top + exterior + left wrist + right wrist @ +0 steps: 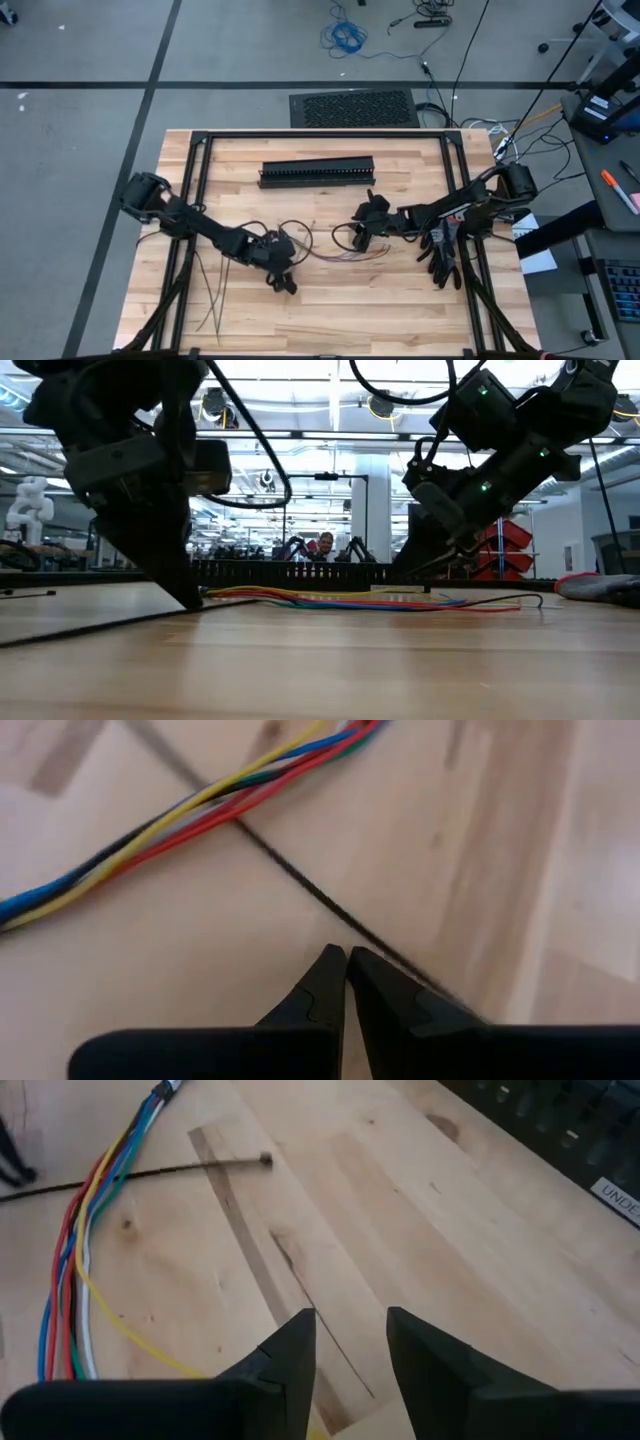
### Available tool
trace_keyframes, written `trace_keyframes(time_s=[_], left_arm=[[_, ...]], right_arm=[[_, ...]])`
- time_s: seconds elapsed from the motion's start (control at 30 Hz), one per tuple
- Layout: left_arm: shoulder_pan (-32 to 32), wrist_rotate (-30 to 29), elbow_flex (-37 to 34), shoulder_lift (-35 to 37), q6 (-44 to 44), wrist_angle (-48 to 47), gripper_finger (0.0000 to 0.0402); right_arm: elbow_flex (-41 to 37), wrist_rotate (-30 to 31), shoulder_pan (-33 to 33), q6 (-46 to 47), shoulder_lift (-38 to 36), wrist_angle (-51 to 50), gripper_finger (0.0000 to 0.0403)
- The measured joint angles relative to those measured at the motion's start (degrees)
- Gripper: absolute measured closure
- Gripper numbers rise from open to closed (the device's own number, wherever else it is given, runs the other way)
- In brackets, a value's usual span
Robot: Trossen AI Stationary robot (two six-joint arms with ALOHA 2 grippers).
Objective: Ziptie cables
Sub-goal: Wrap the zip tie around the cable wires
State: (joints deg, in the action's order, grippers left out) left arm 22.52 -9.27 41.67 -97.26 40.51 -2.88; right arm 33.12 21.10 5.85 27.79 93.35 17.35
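Note:
The cables [322, 252] are a loose bundle of red, blue, yellow and white wires lying flat mid-table between the two arms, also seen in the low view [350, 601]. One ziptie [290, 870] runs under the cables [180, 815] and passes close beside my left gripper [346, 956], which is shut and low over the wood [281, 281]. More zipties [212, 295] lie at the near left. My right gripper [351, 1330] is open and hovers right of the cables [75, 1270], near the ziptie's head end [264, 1158]. My left gripper points down with its shut fingertips [192, 600] at the table surface, right beside the ziptie strip [400, 962]. I cannot tell whether they touch the strip or pin it.
A long black slotted duct [316, 172] lies toward the far edge, also in the right wrist view [560, 1130]. Black gloves [445, 258] lie under the right arm near the right edge. A black frame [300, 135] rims the table. Bare wood lies along the near edge.

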Motion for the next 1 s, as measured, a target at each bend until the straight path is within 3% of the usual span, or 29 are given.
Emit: trace_keyframes(time_s=[0.23, 0.47, 0.7, 0.8, 1.0], left_arm=[[-1.58, -1.13, 0.75, -0.3, -6.93, 7.04, 0.0375], [-3.48, -4.16, 2.54, 0.5, -9.87, 5.31, 0.0375], [-4.68, -19.01, 5.58, 9.34, -11.31, -9.89, 0.0375], [-7.74, -17.07, 4.37, 10.28, -8.64, -11.35, 0.0375], [-13.41, -15.07, 3.15, 4.38, -5.11, -10.07, 0.034]], right_arm=[[-0.02, 0.08, 0.41, -0.14, 1.69, 1.87, 0.0284], [1.38, -2.61, 2.44, -5.26, 5.42, 15.06, 0.0284], [8.97, -3.39, 2.9, -9.96, 11.41, 14.89, 0.0278], [11.43, -2.61, 2.8, -7.51, 11.78, 13.48, 0.0279], [14.52, 0.11, 4.18, -9.56, 10.22, 9.91, 0.0286]])
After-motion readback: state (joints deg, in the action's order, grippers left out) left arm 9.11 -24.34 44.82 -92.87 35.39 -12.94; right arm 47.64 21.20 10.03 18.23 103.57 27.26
